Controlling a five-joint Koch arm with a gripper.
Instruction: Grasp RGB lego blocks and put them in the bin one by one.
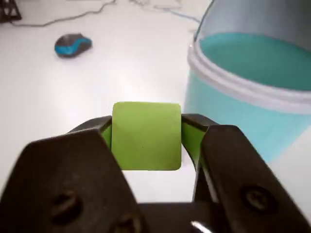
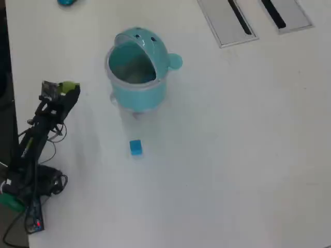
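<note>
In the wrist view my gripper [image 1: 146, 133] is shut on a yellow-green lego block [image 1: 146, 136], held between both black jaws above the white table. The teal bin [image 1: 252, 82] stands to the right of it, lid flipped open. In the overhead view the arm reaches up the left side of the table, and the green block [image 2: 68, 86] shows at the gripper [image 2: 67, 88], left of the bin [image 2: 138, 67]. A blue block [image 2: 135, 147] lies on the table below the bin. No red block is in view.
A small rounded teal-blue object [image 1: 73, 44] lies on the table far left in the wrist view, also visible at the overhead top edge [image 2: 66, 2]. Two grey slotted panels [image 2: 253, 18] sit at the overhead top right. Cables [image 1: 97, 12] run along the far table.
</note>
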